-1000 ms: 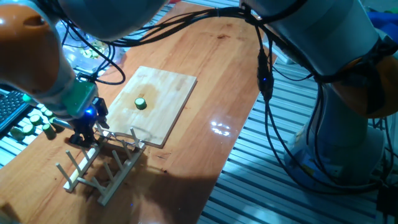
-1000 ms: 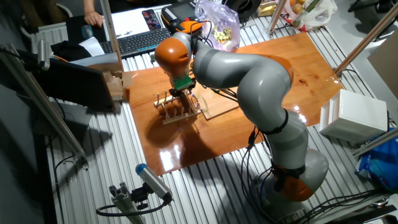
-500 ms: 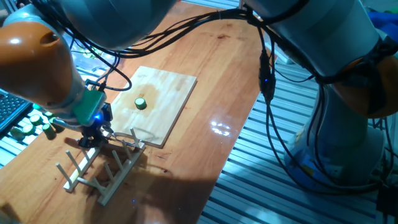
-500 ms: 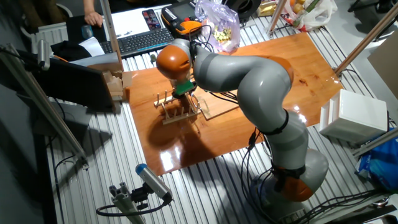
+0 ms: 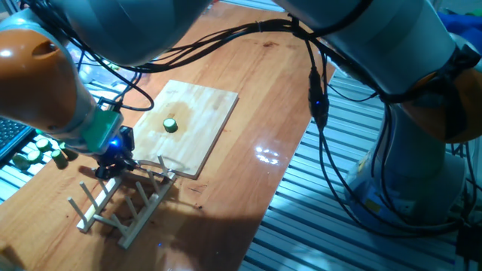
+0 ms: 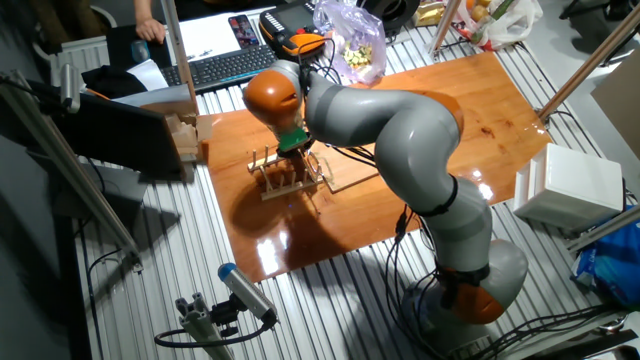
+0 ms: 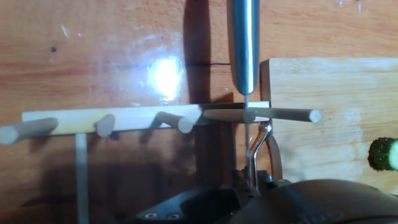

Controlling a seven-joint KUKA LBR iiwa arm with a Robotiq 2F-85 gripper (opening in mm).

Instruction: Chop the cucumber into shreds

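A: Which step was judged to be in hand?

B: Fetching the tool, it was thought. The gripper was held low over the near end of the wooden peg rack. Whether the fingers were spread or pinched onto anything could not be told, as the tips were hidden by the hand's own dark body in the hand view.

A: What was seen just ahead of the fingers?

B: A thin metal edge, taken to be a blade seen edge-on, ran straight out from them between 2 pegs. It ended further ahead in a round steel handle. A knife standing in the rack was assumed.

A: And the cucumber?

B: It was found well apart from the fingers, ahead and off to their right. It lay alone on the cutting board, a cut piece, and no shreds were seen.

A: Which way was it pointed?

B: It was read as 1 short round piece set on a cut face, pale flesh up. Its axis was therefore upright, and no long axis lay along the board.

A: What was called for next?

B: A firm hold on the knife, a clean lift clear of the pegs, then a carry over the board.
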